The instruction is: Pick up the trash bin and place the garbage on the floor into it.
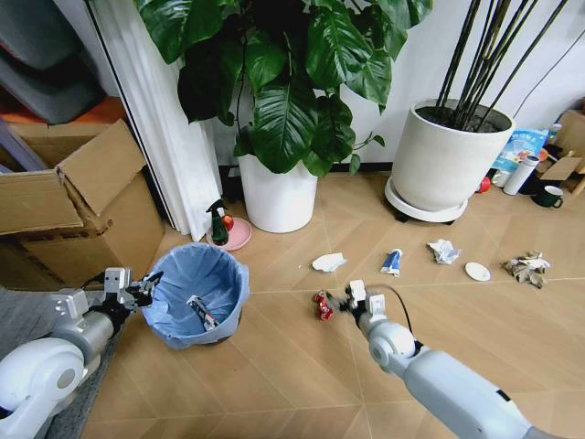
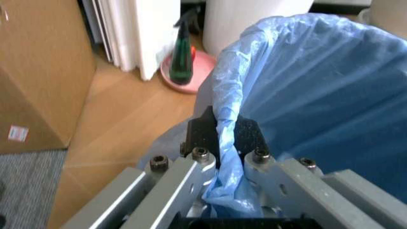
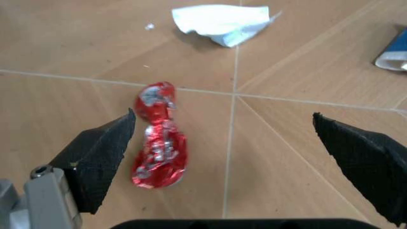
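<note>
The trash bin (image 1: 196, 294), small and round with a light blue liner, stands on the wood floor at the left. My left gripper (image 1: 149, 284) is shut on its near-left rim; in the left wrist view the fingers (image 2: 203, 136) pinch the bunched liner of the bin (image 2: 318, 95). A crushed red can (image 1: 323, 306) lies right of the bin, and my right gripper (image 1: 346, 299) hovers open just beside it. In the right wrist view the can (image 3: 159, 138) lies close to one of the open gripper's (image 3: 232, 157) fingers. More garbage lies beyond: white paper (image 1: 329, 262), a blue-white packet (image 1: 392, 262), a paper ball (image 1: 444, 251), a white disc (image 1: 477, 271), a grey-brown wad (image 1: 526, 267).
An open cardboard box (image 1: 82, 210) and a grey rug (image 1: 27, 315) are on the left. Two large white plant pots (image 1: 277, 197) (image 1: 443, 165) stand at the back. A spray bottle on a pink dish (image 1: 219, 229) is just behind the bin. A small item (image 1: 201, 313) lies inside the bin.
</note>
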`<state>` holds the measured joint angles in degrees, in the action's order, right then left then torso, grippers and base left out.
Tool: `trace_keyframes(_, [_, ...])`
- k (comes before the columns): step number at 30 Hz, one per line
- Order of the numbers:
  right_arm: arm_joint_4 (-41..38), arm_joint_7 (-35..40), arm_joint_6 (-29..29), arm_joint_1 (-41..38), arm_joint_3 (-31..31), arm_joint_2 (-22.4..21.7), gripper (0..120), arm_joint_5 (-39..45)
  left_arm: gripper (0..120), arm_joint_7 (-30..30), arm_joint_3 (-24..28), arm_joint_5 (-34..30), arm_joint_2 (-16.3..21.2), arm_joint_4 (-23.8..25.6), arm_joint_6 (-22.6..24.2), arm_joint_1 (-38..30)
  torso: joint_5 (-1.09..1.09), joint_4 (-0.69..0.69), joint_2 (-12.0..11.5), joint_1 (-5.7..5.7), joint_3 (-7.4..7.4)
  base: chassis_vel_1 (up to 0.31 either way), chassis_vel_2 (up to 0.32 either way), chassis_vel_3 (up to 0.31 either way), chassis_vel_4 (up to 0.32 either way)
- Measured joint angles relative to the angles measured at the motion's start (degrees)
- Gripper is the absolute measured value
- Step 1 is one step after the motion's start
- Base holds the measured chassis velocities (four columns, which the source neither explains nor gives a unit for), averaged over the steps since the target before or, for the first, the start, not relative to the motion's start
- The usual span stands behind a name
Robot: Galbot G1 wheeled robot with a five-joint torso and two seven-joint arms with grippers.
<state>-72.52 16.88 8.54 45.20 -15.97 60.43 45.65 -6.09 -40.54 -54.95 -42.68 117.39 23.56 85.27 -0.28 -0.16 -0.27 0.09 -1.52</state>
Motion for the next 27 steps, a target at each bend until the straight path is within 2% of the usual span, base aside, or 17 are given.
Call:
trace_keyframes(4, [3.01, -1.80, -0.76, -0.38, -0.38, 1.88, 100, -0.42, 0, -0.12, -0.34, -0.01, -0.10, -0.02, 0.06, 0.22, 0.01, 0.03, 0.00, 0.00, -0.01, 0.000, 0.000, 0.000, 0.000])
trace_keyframes(16, [6.57, -3.34, -1.61, -2.74, -1.94, 3.77, 100, -0.44, 0, -0.11, -0.61, -0.12, -0.28, -0.14, 0.06, 0.06, 0.00, 0.00, 0.00, 0.00, -0.01, 0.000, 0.000, 0.000, 0.000])
trace_keyframes(27, [16.20, -3.71, -0.73, -7.56, -5.58, 10.38, 100, -1.01, 0, 0.13, -1.78, -0.80, -0.05, 0.08, 0.04, 0.29, 0.01, 0.02, 0.00, 0.00, -0.01, 0.000, 0.000, 0.000, 0.000])
